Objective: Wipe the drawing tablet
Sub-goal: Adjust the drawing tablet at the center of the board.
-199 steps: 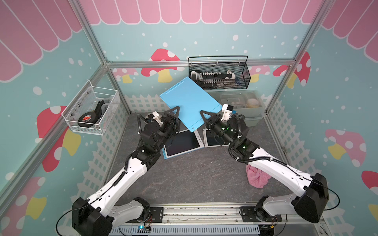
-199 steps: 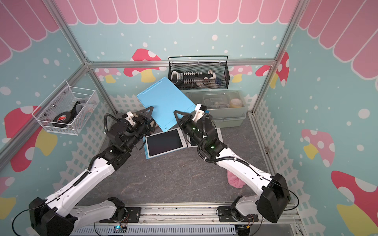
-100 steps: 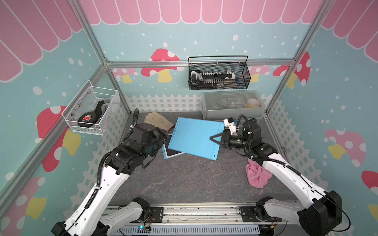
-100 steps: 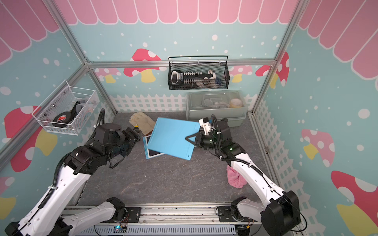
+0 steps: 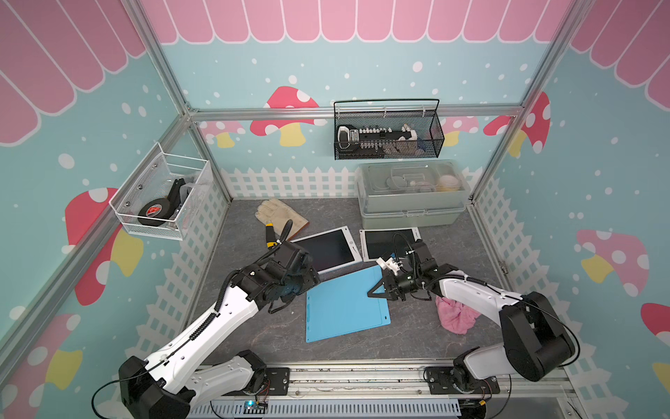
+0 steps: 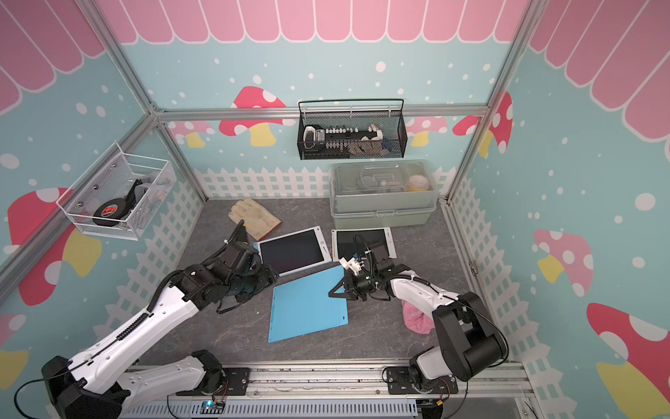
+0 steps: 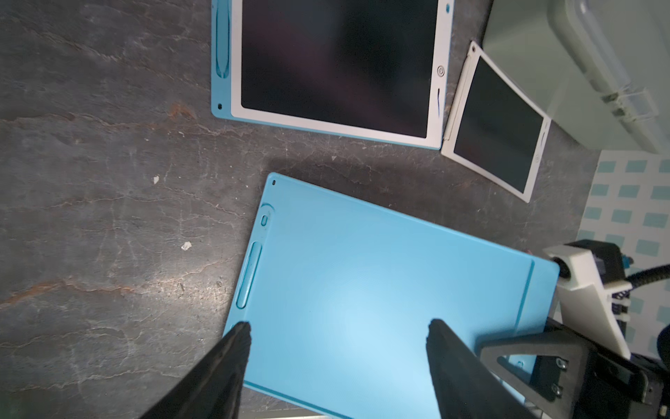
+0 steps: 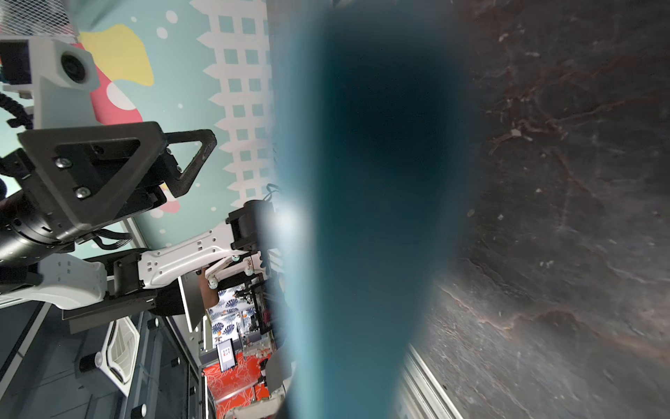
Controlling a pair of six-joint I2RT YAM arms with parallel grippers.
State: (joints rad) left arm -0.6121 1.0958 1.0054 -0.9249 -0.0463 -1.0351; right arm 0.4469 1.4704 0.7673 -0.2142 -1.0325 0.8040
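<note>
At centre frame, the right gripper (image 5: 377,292) clamps an edge of the blue tablet (image 5: 344,308); the left gripper (image 7: 337,326) hovers above it, jaws apart.

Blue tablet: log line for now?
blue tablet: back up above table | right gripper: shut on its edge | left gripper: open over it | pink cloth: on table, not held

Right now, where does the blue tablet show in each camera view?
Top views: blue tablet near picture centre, blue back up.
Left wrist: just beyond the open left gripper, at.
Right wrist: blurred blue band, close up.
Landmark: white-framed tablet beside it; absent from right wrist.
</note>
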